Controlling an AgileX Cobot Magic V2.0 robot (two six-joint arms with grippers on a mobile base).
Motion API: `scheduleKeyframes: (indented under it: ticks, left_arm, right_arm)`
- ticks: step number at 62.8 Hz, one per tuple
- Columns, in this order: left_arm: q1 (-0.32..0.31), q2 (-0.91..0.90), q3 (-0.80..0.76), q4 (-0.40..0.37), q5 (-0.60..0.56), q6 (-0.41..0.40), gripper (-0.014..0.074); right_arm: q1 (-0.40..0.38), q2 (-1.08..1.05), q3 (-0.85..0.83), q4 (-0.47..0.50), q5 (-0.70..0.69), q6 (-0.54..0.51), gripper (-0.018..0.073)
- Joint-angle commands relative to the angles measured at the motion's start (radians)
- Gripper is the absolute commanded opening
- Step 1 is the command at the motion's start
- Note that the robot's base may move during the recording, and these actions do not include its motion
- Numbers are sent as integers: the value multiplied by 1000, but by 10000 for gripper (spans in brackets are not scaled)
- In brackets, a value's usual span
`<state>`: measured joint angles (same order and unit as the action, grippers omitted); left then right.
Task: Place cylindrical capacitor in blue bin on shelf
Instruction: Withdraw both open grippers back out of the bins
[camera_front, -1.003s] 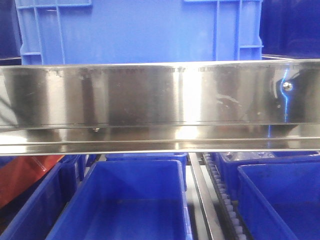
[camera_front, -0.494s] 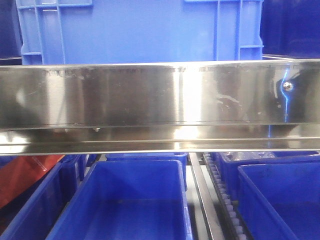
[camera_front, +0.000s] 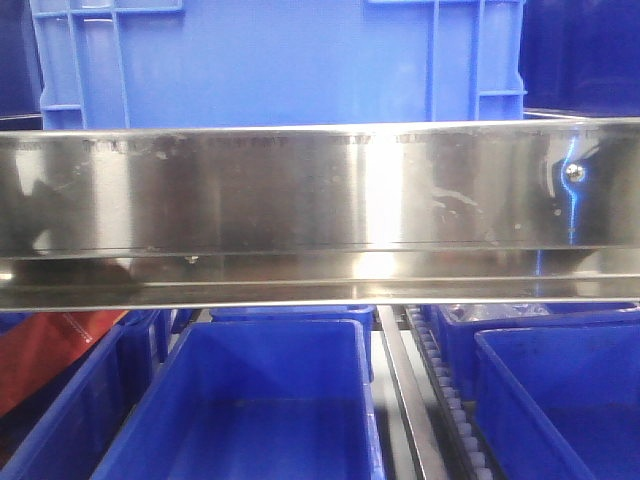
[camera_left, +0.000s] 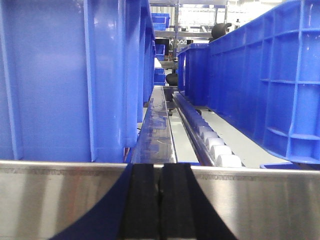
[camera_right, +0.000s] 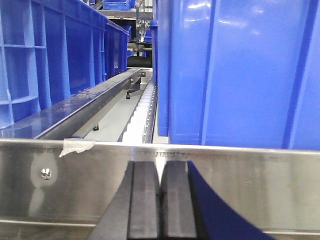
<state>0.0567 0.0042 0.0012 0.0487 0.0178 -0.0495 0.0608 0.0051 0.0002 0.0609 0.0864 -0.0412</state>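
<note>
The cylindrical capacitor is not in any view. The shelf's shiny steel front rail (camera_front: 300, 200) runs across the front view, with a large blue bin (camera_front: 280, 60) above it and an empty blue bin (camera_front: 260, 400) below. Neither gripper shows in that view. In the left wrist view my left gripper (camera_left: 160, 167) is shut, its black pads together right in front of the rail (camera_left: 60, 200). My right gripper (camera_right: 160, 167) is also shut before the rail (camera_right: 250, 185), with only a sliver of gap at the tips. Nothing shows between either pair of fingers.
Tall blue bins (camera_left: 60, 75) (camera_left: 270, 75) flank a grey roller track (camera_left: 210, 142) beyond the left gripper. Another roller track (camera_right: 140, 117) runs between bins (camera_right: 50, 55) (camera_right: 240, 70) ahead of the right one. A red object (camera_front: 50, 350) sits lower left; another bin (camera_front: 560, 400) lower right.
Only the dim reflections at the left end of the rail have shifted a little. Bins and rail stand as before.
</note>
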Motion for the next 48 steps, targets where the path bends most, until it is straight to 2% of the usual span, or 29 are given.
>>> scheduleKeyframes:
  ticks: [1, 48]
  left_arm:
    - [-6, -4, -1, 4, -12, -7, -111]
    - [-6, -4, -1, 4, -12, -7, -111]
  right_arm:
    - [0, -5, 0, 1, -15, -5, -162]
    - [0, -5, 0, 1, -15, -5, -162]
